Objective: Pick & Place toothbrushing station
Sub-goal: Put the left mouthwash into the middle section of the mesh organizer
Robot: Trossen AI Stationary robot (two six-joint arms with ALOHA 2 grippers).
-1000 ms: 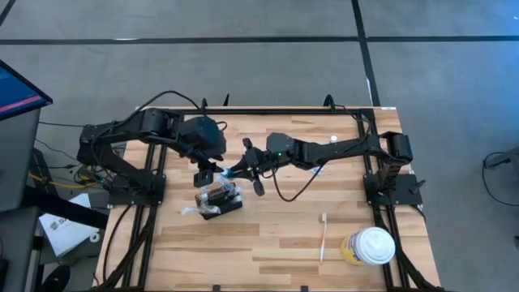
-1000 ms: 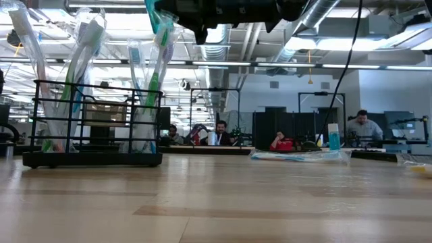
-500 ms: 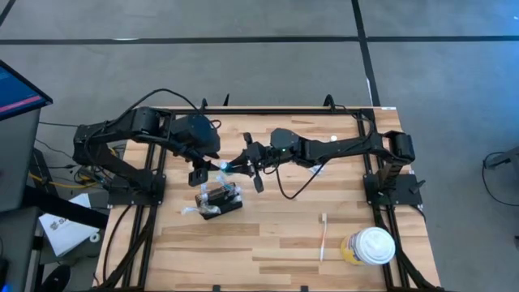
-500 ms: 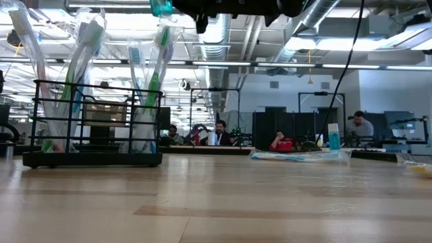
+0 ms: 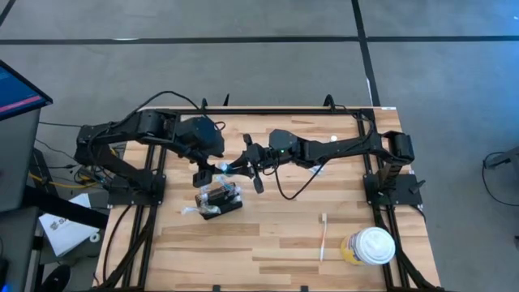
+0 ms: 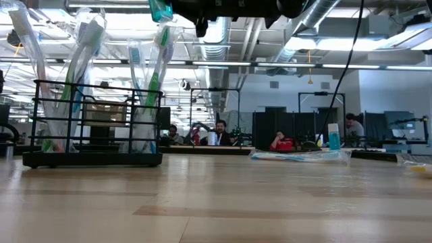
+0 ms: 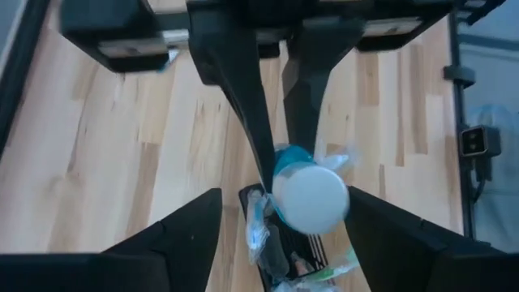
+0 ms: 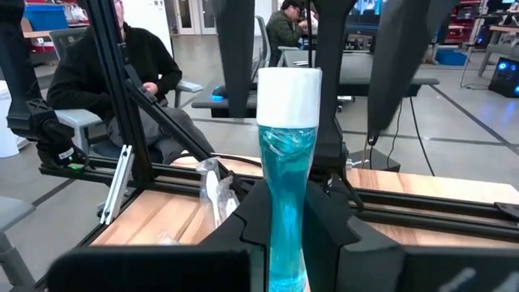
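Wooden table (image 5: 276, 235) mid-frame, white-lidded cup (image 5: 369, 246) lower right. Black toothbrushing station (image 5: 220, 199) left of centre, already stocked. Right gripper (image 5: 243, 166) clamped on a blue tube (image 8: 285, 195); left gripper (image 5: 203, 173) spread wide, empty, beside it. Handover underway — next, probably closing left fingers squarely on the white cap.

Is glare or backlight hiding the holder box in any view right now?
Low view: bright ceiling lights sit behind the toothbrushing station, so its bars show as a silhouette, though clearly outlined. High view: even light and no glare, but the station is dark against the wood. Left wrist view: the teal tube has a white cap that shows very bright.
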